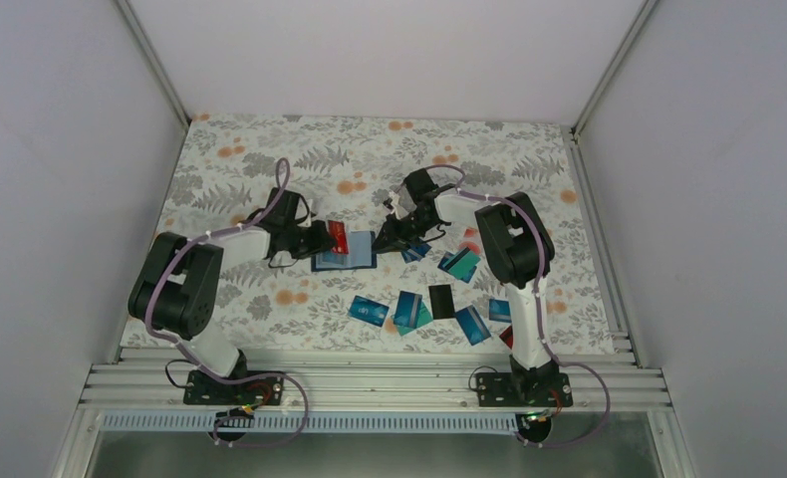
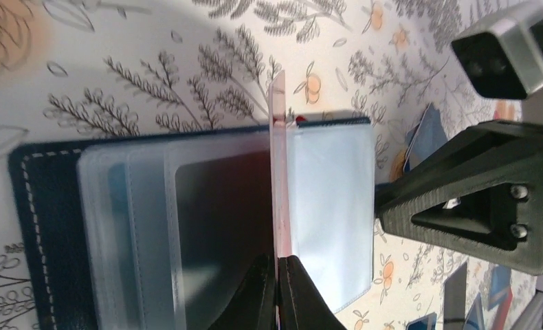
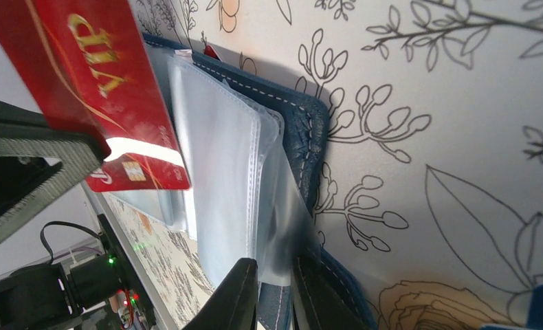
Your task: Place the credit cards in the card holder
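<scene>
Pinched tight in L gripper: red card (edge-on), upright over open card holder. Nipped betw. nearly-closed R gripper fingers: clear sleeve at holder's edge.

Two matching arms on the aluminium rail. The left arm has fat black joint housings with white links between them, and a lilac cable loops along its outer side. The right arm wears the same livery, black housings and a white tube, with its own lilac cable running down to the rail. Each arm has a black base plate on the rail, and thin wires curl just below it. Close in, the left pincer has slim matt-black fingers. The right pincer is black too, with tapered tips. Its angular black shell carries two silver screws, and there's a grey-and-black camera block.
</scene>
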You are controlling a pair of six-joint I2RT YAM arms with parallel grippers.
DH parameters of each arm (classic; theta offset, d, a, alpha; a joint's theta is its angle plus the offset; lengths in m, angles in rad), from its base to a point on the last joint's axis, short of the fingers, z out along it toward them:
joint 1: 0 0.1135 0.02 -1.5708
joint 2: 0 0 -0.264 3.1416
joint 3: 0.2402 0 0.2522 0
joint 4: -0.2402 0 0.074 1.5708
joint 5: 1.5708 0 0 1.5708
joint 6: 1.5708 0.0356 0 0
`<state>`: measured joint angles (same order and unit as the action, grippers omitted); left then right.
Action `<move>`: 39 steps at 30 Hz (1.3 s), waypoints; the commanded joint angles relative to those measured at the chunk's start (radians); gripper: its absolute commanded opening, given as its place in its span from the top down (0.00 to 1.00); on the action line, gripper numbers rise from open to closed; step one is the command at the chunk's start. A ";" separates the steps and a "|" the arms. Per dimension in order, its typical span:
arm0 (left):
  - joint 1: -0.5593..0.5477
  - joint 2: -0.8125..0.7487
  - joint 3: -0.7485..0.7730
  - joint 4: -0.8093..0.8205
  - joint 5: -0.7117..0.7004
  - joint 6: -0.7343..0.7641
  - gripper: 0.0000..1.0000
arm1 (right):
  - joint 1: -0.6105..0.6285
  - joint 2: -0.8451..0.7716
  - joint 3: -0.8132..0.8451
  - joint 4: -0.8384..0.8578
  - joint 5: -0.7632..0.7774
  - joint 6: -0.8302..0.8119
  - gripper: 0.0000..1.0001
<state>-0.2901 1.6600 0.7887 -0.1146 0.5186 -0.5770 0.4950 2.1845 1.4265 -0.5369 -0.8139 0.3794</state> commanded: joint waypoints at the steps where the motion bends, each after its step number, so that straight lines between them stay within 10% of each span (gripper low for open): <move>1: -0.003 -0.053 -0.009 0.031 -0.104 -0.004 0.98 | 0.005 0.063 -0.029 -0.055 0.072 -0.022 0.87; 39: -0.021 -0.002 -0.063 0.106 -0.001 -0.049 0.98 | 0.005 0.080 -0.027 -0.061 0.058 -0.036 0.88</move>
<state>-0.3119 1.6482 0.7433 -0.0193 0.5312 -0.6220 0.4881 2.1937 1.4281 -0.5373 -0.8368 0.3607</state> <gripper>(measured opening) 0.026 0.119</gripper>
